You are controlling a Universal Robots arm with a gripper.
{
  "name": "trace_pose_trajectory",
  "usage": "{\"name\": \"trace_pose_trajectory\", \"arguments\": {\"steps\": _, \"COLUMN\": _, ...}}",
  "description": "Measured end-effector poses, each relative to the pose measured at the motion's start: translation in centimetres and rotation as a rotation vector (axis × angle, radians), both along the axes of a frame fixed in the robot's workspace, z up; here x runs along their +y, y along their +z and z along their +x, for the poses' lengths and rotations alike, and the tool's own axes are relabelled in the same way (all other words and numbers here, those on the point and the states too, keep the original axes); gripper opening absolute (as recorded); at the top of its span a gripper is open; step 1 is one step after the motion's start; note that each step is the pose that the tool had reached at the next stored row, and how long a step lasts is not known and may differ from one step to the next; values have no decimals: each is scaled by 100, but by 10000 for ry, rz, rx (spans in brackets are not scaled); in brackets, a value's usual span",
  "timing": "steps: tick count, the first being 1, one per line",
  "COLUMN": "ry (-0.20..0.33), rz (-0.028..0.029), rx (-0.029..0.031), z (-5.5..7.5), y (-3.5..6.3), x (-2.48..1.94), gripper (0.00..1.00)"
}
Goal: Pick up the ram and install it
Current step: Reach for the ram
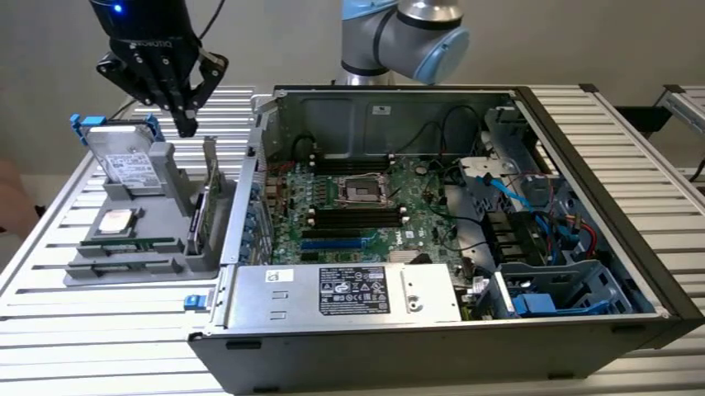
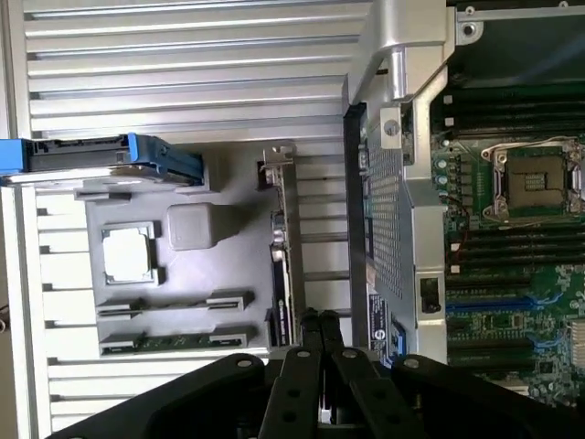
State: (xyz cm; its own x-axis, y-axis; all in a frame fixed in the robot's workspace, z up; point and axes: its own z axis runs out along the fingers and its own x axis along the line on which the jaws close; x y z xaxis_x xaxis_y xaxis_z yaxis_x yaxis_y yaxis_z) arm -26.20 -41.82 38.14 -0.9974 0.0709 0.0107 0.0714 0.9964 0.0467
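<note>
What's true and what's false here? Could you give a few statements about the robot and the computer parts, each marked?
1. The gripper is shut and holds nothing. True.
2. The ram is already plugged into the motherboard. False: it stands on edge in the gray holder beside the computer case.
3. The computer case lies open, its motherboard showing. True.
4. The silver processor chip sits inside the case. False: it lies on the gray holder.
</note>
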Motion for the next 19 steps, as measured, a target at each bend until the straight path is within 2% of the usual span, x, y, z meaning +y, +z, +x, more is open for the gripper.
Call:
{"name": "trace_pose_trajectory", "arguments": {"steps": 11, "ry": 14, "rz": 0, "rx": 0, "z": -270, "y": -27, "x": -206, "gripper": 10}}
{"name": "trace_pose_trajectory", "arguments": {"steps": 19, "ry": 53, "rz": -1, "rx": 1, "z": -507, "y": -82, "x": -284, "gripper": 10}}
